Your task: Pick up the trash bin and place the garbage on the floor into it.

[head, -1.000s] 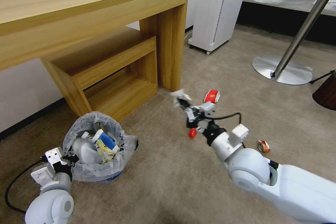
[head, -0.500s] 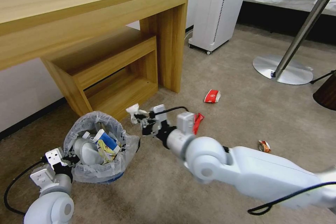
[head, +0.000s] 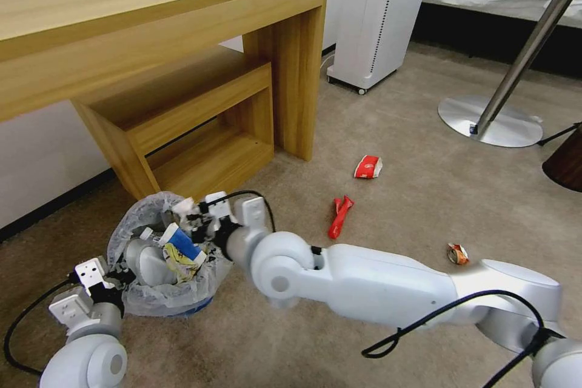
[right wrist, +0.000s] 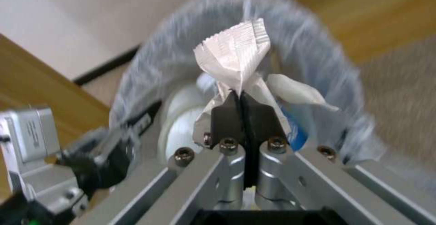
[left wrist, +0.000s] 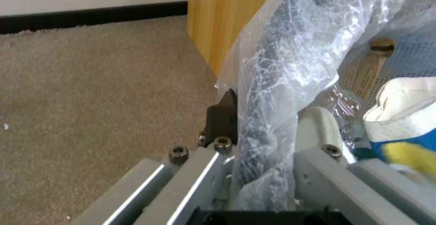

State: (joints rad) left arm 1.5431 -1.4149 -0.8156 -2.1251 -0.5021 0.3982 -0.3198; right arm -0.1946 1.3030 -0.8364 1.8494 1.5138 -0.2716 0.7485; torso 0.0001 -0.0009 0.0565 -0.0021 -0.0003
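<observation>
Right gripper: fingers pressed together on a crumpled white paper, held over the open mouth of the trash bin; the paper's fanned end points away from the wrist.

Left gripper: fingers clamped on the bin's bagged rim, one finger outside the rim, one inside.

Trash bin: upright on the beige floor, mouth upward, beside the wooden desk; mixed litter is contained.

Red wrapper: laid on the carpet, long axis running away from the robot. Red-white paper cup: on its side, farther out. Small wrapper: to the right, well apart.

Room: white appliance and round pedestal table are seen behind.
</observation>
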